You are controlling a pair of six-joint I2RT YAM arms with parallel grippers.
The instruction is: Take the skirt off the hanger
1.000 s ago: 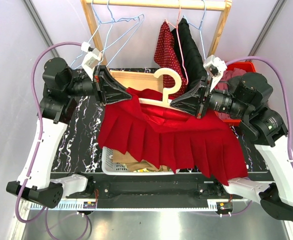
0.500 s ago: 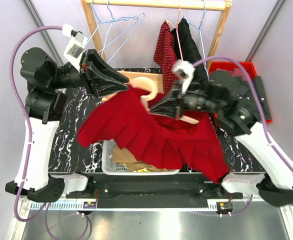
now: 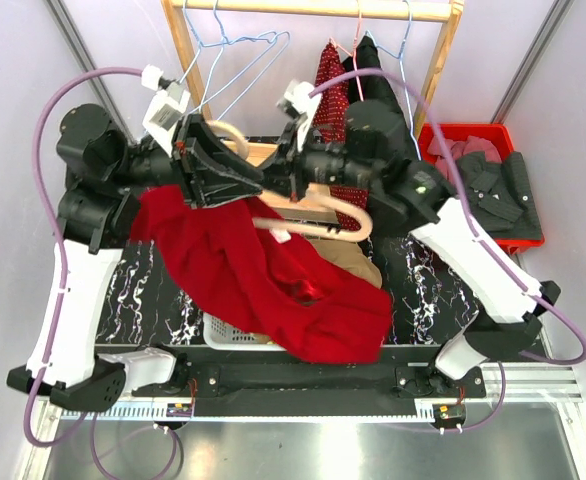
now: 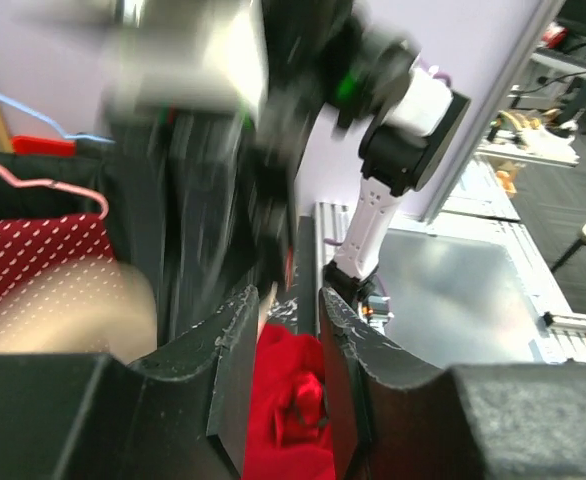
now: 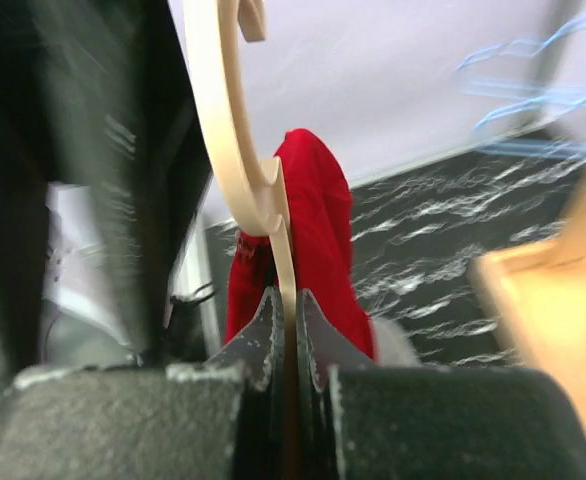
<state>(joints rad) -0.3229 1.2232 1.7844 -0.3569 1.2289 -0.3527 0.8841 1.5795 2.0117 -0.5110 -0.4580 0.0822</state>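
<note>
The red skirt (image 3: 263,285) hangs bunched from my left gripper (image 3: 235,185), trailing down to the basket's front. In the left wrist view the left gripper (image 4: 288,310) is part open around a fold of the skirt (image 4: 288,400). My right gripper (image 3: 276,187) is shut on the cream wooden hanger (image 3: 325,222), which lies nearly bare, curving right over the basket. In the right wrist view the right gripper (image 5: 288,300) pinches the hanger (image 5: 235,150), and the skirt (image 5: 318,230) still drapes by its notched end. The two grippers are close together.
A white basket (image 3: 223,328) with tan cloth sits under the skirt. Behind is a wooden rack (image 3: 313,8) with wire hangers (image 3: 235,55), a red dotted garment (image 3: 330,95) and a black garment (image 3: 375,95). A red bin (image 3: 473,138) with dark clothes stands at right.
The right arm swung far left with the hanger. The skirt slid off most of the hanger and now hangs bunched on the left.
</note>
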